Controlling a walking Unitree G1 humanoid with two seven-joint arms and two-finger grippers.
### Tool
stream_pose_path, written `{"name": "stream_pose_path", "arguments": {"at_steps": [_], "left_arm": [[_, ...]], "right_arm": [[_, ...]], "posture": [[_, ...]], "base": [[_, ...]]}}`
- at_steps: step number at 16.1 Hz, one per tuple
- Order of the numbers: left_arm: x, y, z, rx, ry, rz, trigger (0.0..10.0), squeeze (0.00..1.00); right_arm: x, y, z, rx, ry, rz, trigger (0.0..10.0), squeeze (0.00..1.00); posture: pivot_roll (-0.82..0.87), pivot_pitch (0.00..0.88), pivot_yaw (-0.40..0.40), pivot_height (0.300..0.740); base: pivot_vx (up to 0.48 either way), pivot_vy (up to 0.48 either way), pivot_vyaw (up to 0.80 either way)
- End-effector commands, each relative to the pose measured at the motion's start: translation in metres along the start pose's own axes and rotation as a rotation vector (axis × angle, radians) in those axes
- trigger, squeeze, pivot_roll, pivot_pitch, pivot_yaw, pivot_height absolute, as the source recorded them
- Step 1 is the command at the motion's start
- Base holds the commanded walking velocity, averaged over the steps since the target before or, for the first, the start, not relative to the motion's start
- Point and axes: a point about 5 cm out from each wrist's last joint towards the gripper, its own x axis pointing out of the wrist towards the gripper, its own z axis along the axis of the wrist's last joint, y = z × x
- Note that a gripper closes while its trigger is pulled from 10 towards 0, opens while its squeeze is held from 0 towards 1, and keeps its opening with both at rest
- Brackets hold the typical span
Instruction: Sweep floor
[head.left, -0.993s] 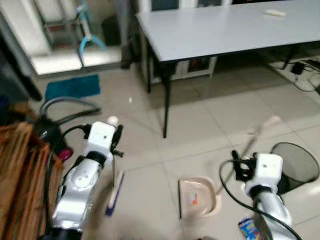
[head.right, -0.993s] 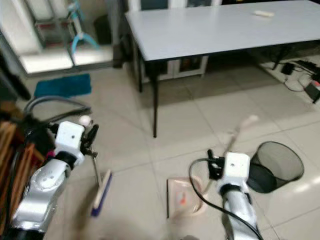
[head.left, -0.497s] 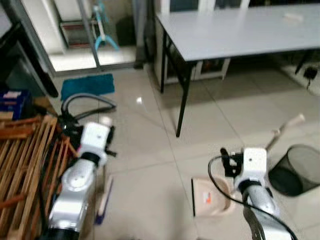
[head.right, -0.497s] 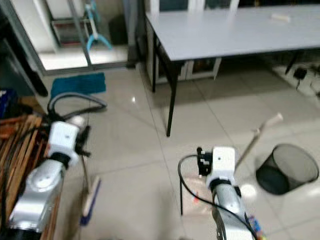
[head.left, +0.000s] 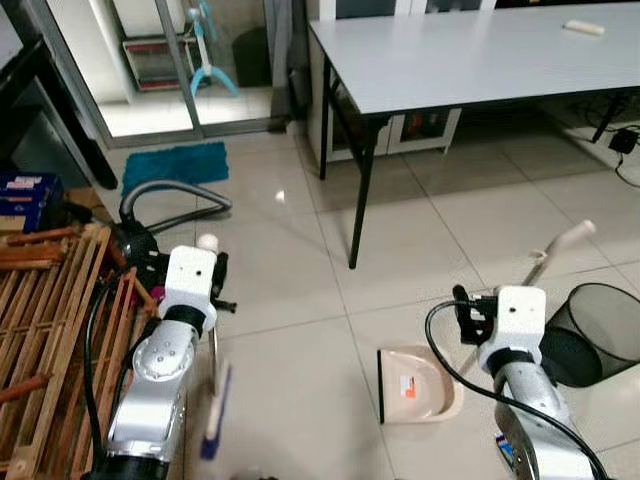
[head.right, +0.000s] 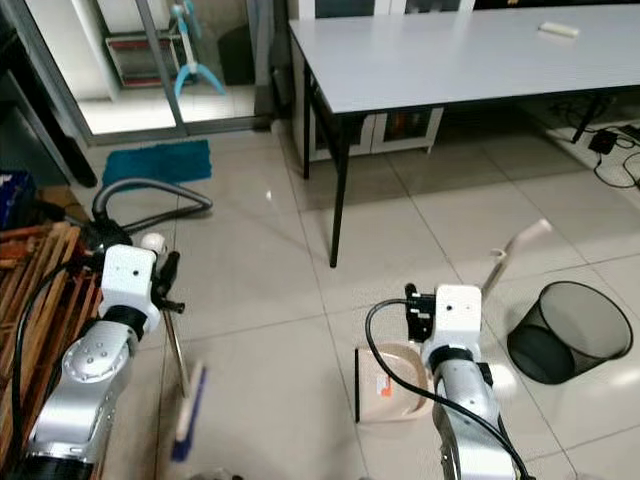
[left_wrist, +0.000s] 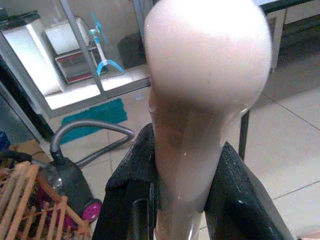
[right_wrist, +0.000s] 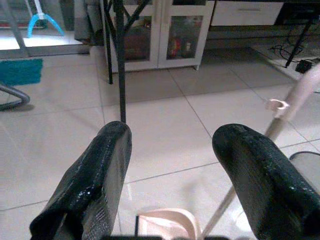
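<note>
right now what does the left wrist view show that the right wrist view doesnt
Left wrist alone: the left tool shut on the broom handle, with a vacuum cleaner and wooden rack behind. Right wrist alone: the right tool open, the pink dustpan below it, its long handle, and white cabinets. Shared: tiled floor, teal mat, black table leg.

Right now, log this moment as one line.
left gripper: shut on broom handle | right gripper: open above dustpan | bin: right
</note>
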Motion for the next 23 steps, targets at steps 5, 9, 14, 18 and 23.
{"name": "stream_pose_path", "arguments": {"at_steps": [5,9,14,18,23], "left_arm": [[0.005,-0.001,0.016,-0.019,-0.076,-0.029,10.0,0.0],[0.006,-0.002,0.016,-0.022,-0.076,-0.033,10.0,0.0],[0.005,0.002,0.016,-0.015,-0.078,-0.018,10.0,0.0],[0.001,0.009,0.015,-0.008,-0.073,0.014,10.0,0.0],[-0.001,0.011,0.014,0.007,-0.069,0.025,10.0,0.0]], "right_arm": [[-0.001,-0.005,0.002,0.009,-0.008,-0.031,10.0,0.0],[-0.002,-0.007,0.002,0.012,-0.006,-0.041,10.0,0.0],[0.0,-0.007,0.004,0.001,-0.023,-0.014,10.0,0.0],[0.003,0.0,0.007,-0.009,-0.031,0.1,10.0,0.0],[-0.001,0.0,0.002,0.027,-0.015,0.131,10.0,0.0]], "posture": [[-0.05,0.0,0.043,0.74],[-0.05,0.0,0.044,0.74],[-0.05,0.0,0.041,0.74],[-0.04,0.0,0.026,0.74],[-0.03,0.0,0.023,0.74]], "base": [[0.174,0.0,-0.74],[0.313,0.0,-0.8],[0.315,0.0,-0.57],[0.307,0.0,0.0],[0.289,0.0,0.48]]}}
